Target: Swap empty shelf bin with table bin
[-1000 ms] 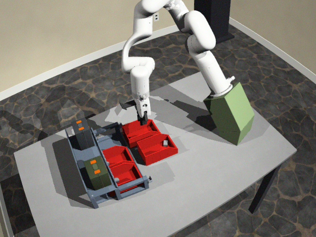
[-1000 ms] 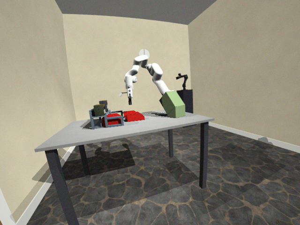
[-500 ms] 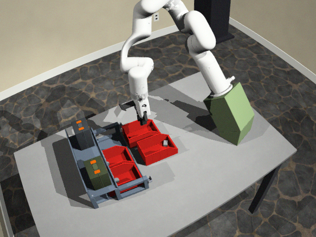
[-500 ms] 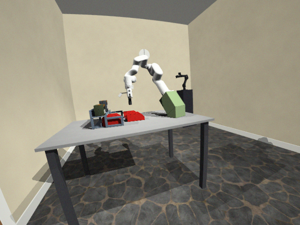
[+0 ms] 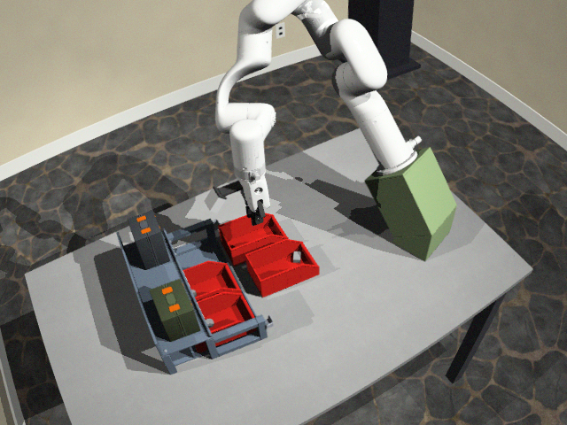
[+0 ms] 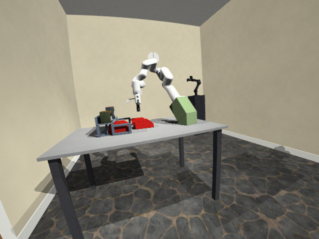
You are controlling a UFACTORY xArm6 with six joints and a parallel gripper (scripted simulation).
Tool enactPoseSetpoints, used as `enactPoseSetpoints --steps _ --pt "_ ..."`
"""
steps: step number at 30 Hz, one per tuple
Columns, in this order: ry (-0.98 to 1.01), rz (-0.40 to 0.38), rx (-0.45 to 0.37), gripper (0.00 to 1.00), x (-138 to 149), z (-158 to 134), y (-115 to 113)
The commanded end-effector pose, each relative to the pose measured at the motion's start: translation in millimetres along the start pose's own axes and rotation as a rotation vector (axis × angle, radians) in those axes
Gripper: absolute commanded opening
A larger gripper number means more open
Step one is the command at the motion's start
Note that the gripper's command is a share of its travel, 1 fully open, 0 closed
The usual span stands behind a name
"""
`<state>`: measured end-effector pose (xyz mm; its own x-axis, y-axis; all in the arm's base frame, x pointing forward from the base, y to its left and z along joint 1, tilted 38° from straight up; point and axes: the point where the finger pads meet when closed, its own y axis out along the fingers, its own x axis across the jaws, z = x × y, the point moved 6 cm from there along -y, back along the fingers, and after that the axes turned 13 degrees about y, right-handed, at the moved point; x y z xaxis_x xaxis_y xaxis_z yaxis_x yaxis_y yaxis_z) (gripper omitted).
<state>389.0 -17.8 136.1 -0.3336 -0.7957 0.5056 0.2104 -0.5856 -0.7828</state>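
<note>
My gripper [image 5: 257,218] points straight down with its fingers a little apart and nothing between them. In the exterior view the gripper [image 6: 138,109] hangs clearly above the bins. It is over the far wall of an empty red bin [image 5: 249,234] that stands on the table by the shelf's far end. Right beside that bin, nearer the camera, stands a second red bin [image 5: 282,266] with a small grey part [image 5: 296,257] in it. The grey shelf [image 5: 192,292] holds two red bins [image 5: 211,276] [image 5: 225,311]. The shelf's far place [image 5: 192,244] shows bare floor.
A dark box [image 5: 146,240] and an olive box [image 5: 174,308], both with orange marks, sit on the shelf's upper board. The green robot base [image 5: 414,201] stands at the table's back right. A black stand [image 6: 197,101] is behind the table.
</note>
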Motion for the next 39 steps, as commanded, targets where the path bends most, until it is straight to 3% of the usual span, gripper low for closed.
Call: enactPoseSetpoints --steps 1,39 --pt "0.001 0.001 -0.001 0.26 -0.4 1.1 2.1" --pt "0.000 0.000 -0.002 0.26 -1.8 0.0 59.1"
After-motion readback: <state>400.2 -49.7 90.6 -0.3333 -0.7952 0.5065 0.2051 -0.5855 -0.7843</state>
